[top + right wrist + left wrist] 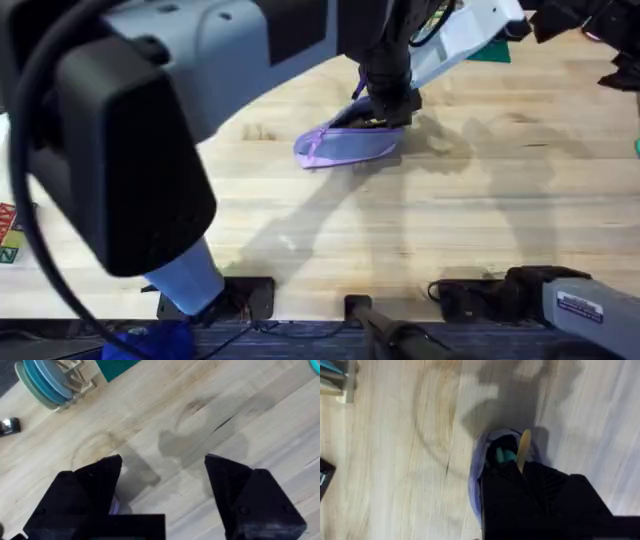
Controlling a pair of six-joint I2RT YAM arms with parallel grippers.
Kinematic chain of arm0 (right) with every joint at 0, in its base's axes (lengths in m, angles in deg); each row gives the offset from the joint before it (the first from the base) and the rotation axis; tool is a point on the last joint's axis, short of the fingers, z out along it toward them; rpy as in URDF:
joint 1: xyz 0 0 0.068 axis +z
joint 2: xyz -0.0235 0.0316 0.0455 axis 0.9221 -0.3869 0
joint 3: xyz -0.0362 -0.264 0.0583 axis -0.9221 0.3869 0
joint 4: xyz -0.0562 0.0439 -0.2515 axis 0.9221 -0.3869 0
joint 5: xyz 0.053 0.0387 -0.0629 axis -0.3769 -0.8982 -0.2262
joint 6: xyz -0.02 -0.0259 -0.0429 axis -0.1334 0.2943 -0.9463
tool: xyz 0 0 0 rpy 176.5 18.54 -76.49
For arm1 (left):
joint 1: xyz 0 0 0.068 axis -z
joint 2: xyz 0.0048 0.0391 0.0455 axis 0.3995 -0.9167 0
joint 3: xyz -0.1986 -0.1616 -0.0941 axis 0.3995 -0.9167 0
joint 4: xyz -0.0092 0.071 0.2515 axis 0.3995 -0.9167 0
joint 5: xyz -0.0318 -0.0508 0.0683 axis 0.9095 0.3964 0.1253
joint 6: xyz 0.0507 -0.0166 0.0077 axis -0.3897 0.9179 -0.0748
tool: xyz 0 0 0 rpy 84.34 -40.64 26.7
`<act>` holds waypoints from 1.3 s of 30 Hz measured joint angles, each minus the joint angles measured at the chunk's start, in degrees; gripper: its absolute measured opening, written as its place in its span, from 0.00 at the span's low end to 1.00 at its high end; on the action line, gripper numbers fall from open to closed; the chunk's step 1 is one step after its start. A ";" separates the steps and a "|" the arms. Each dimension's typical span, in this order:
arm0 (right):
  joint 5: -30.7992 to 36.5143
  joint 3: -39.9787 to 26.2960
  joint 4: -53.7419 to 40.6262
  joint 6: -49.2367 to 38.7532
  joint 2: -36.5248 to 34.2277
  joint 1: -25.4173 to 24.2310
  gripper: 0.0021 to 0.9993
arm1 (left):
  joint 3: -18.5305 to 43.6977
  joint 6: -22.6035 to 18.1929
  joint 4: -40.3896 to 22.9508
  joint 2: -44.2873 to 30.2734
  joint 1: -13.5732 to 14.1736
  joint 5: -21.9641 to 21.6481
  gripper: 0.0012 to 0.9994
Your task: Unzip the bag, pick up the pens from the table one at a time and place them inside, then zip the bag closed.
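Overhead view had the bag (340, 146) lying on the table (450, 220), a bit right of centre and toward the far side, long axis running left-right, lilac fabric, top open at its right end. A dark gripper (385, 110) sat right over that open end, touching or just above it; which arm it belonged to was hard to tell from this angle, since the left arm rose large and blurred under the camera. Left wrist view looked down into the pouch mouth (485, 460): green pen (504, 455) inside, yellow pen (523, 450) standing tilted in the opening, its lower end hidden behind the left gripper's (535, 495) black body. Those fingers were closed; cannot tell whether they were pinching the yellow pen. Right wrist view showed the right gripper (162, 485) with fingers (100, 485) spread wide over bare wood, a sliver of lilac beside one finger. Blue plates in a rack (50, 382) stood well apart.
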State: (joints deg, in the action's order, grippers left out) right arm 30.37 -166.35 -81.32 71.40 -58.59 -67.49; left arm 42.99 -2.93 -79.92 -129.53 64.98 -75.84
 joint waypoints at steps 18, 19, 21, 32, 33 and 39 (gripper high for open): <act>0.00 0.00 0.02 -0.02 0.00 0.00 1.00 | 0.00 0.00 -7.85 -0.58 -2.16 -5.30 0.97; 0.00 0.00 0.04 -0.02 -0.02 0.00 1.00 | 0.00 0.02 -7.78 -0.58 -2.13 -5.40 0.99; 0.00 0.00 0.04 -0.03 0.00 0.00 0.99 | 0.00 0.00 -7.76 -0.58 -1.89 -5.64 0.99; -0.02 0.00 0.04 -6.75 0.00 1.21 1.00 | 0.04 -1.85 -10.78 -0.07 -1.63 -5.98 0.99; -0.02 0.00 0.04 -7.76 0.00 1.77 1.00 | 0.04 -2.30 -11.30 0.39 -1.68 -5.87 0.99; -0.07 0.00 0.04 -10.66 0.00 3.48 1.00 | 0.04 -3.80 -13.70 5.37 -3.53 -5.44 0.99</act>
State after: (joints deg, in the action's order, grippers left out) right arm 30.30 -166.35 -81.27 60.74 -58.59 -64.02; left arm 43.03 -6.73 -93.62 -124.16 61.45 -81.28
